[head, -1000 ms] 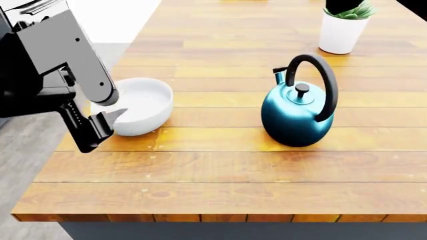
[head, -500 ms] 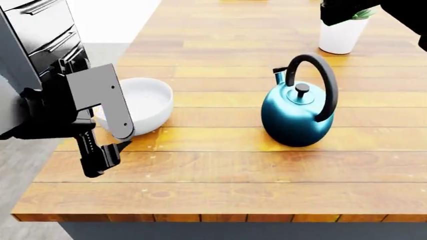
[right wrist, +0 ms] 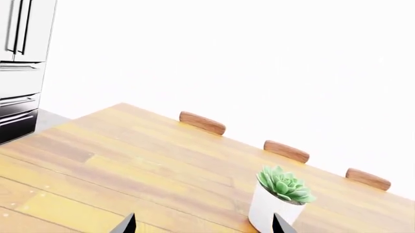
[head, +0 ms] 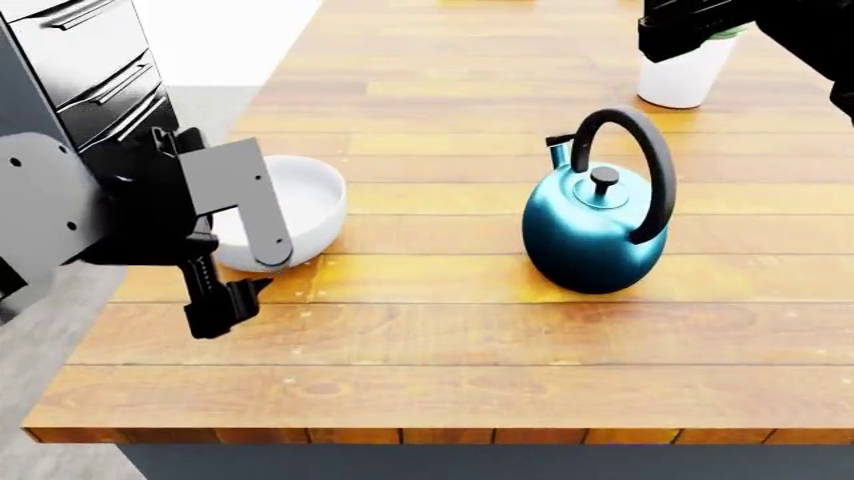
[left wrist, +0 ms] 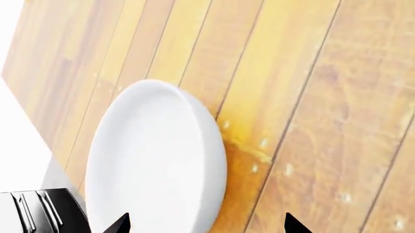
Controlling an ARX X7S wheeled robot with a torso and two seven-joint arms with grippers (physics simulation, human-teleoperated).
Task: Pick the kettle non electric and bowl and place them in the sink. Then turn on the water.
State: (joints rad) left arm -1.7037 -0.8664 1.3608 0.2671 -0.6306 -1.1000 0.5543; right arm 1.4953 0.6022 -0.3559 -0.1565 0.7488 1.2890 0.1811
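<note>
The teal-blue kettle [head: 594, 232] with its black arched handle stands upright on the wooden table [head: 467, 330], right of centre. The white bowl [head: 304, 198] sits near the table's left edge, partly behind my left arm. My left gripper [head: 230, 305] hangs open just in front of the bowl, nearer the table's front edge. In the left wrist view the bowl [left wrist: 155, 160] lies between and beyond the open left gripper [left wrist: 207, 225], with nothing held. My right arm [head: 694, 25] hovers at the far right, and the right gripper [right wrist: 204, 224] is open and empty. Sink and water are out of view.
A white plant pot [head: 681, 75] with a green succulent [right wrist: 285, 184] stands at the table's far right, under my right arm. Wooden chair backs [right wrist: 202, 122] line the far edge. Dark drawers [head: 94, 60] stand left of the table.
My left arm has shifted slightly right, covering more of the bowl. My right arm has come into view over the plant pot.
</note>
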